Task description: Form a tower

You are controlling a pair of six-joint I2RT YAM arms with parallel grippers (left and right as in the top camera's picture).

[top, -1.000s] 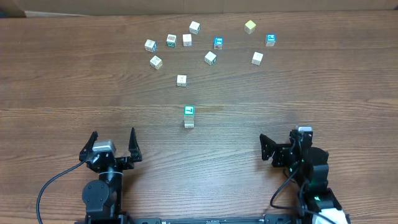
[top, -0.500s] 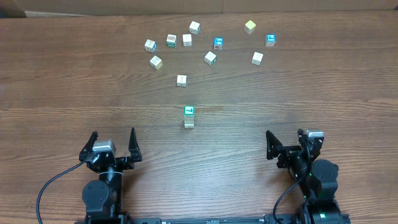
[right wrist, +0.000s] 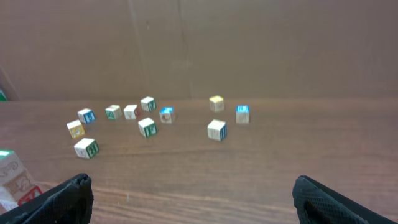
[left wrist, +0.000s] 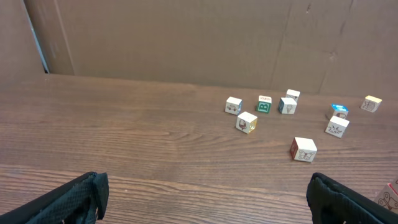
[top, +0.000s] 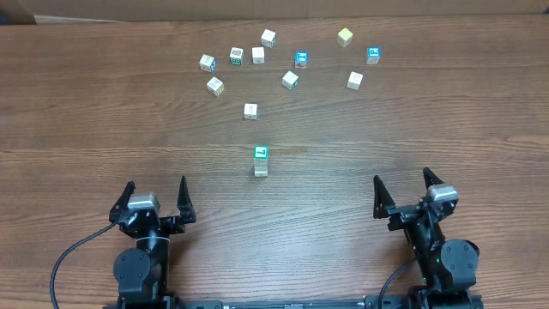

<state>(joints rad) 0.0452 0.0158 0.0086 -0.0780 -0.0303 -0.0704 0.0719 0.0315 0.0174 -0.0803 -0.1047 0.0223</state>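
The tower (top: 261,160) is a narrow stack of small pale wooden cubes with a teal-green top face, standing mid-table. It shows at the left edge of the right wrist view (right wrist: 10,171) and barely at the lower right corner of the left wrist view (left wrist: 390,195). My left gripper (top: 156,186) sits near the front edge, left of the tower, open and holding nothing (left wrist: 208,199). My right gripper (top: 402,180) is at the front right, also open and bare (right wrist: 193,199). Both are well short of the tower.
Several loose cubes lie scattered across the far side of the table, the nearest one (top: 250,111) just beyond the tower, others such as a blue-topped cube (top: 373,55) and a yellowish one (top: 345,37) further back. A brown cardboard wall (left wrist: 186,37) backs the table.
My right arm has swung right and straightened, so its open jaws now point away toward the far side. The left arm, the tower and the loose cubes have not moved.
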